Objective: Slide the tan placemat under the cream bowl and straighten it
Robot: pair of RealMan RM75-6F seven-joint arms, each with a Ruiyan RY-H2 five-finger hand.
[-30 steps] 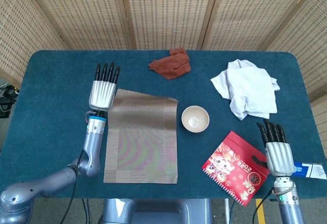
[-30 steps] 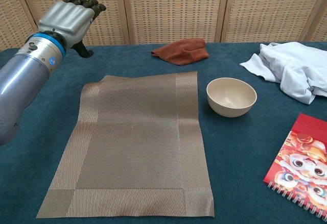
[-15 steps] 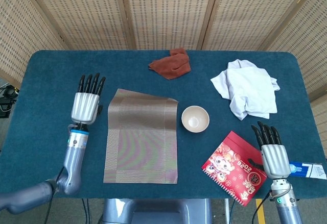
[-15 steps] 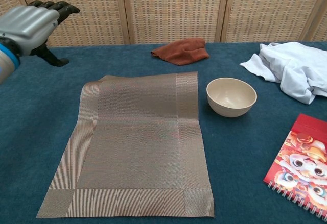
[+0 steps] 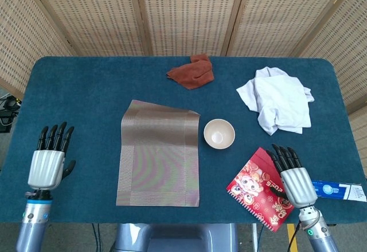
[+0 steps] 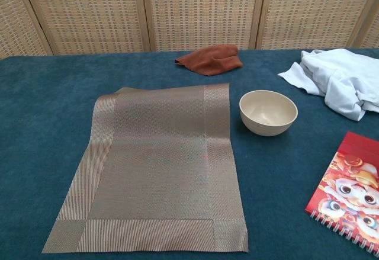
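- The left hand [image 5: 47, 165] sits at the lower left of the head view, near the table's front edge, well apart from the mat. Its fingers are straight, side by side with slight gaps, and hold nothing. The chest view does not show it at all.
- The tan placemat [image 5: 159, 154] lies in the centre-left of both views, its far part bent up off the table. Its right edge is just beside the cream bowl [image 5: 219, 133] but not under it, so the sliding step looks not yet done.
- The mat's far edge seems a little skewed against the table edge, and its far left corner looks slightly lifted in the chest view; I judge it needs straightening too.
- The next move, as I read it, calls for one hand to lift or steady the bowl while the other draws the mat rightward beneath it, then squares it.
- A rust cloth [image 5: 191, 70] lies upper centre and a white cloth [image 5: 277, 97] upper right, both clear of the mat.
- A red notebook [image 5: 263, 187] at lower right is partly covered by the right hand [image 5: 293, 179], whose fingers are extended, slightly apart and empty. It hovers above the notebook without touching it.
- A small blue-and-white packet [image 5: 340, 190] at the far lower right is too small to identify.
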